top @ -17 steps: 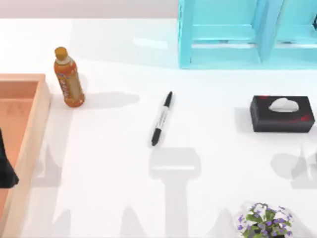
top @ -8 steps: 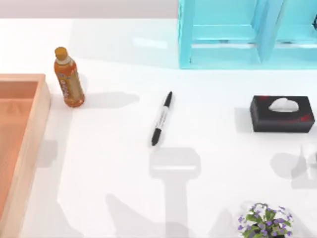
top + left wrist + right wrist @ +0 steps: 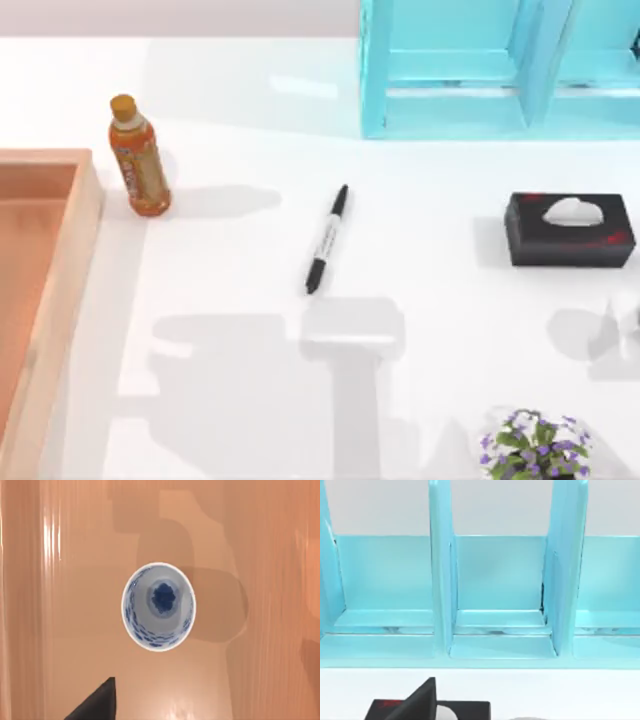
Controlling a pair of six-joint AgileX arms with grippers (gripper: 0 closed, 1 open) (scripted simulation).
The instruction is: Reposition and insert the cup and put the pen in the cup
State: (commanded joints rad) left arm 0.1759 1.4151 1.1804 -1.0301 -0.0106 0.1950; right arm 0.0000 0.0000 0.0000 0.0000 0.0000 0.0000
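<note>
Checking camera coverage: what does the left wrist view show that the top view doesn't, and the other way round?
Left wrist view: the cup, upright with its mouth open, standing on the wooden tray floor, and a dark finger tip of the left arm near it.

Top view: the pen lying flat mid-table, the orange bottle beside the tray, the black tissue box, the blue shelf and the flower pot.

Shared: the wooden tray, its floor from the wrist and its rim at the table's left from above.

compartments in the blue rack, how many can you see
3 in the right wrist view across the blue rack, side by side: the middle one whole, the left one nearly whole, the right one cut off by the frame; more may lie beyond.
</note>
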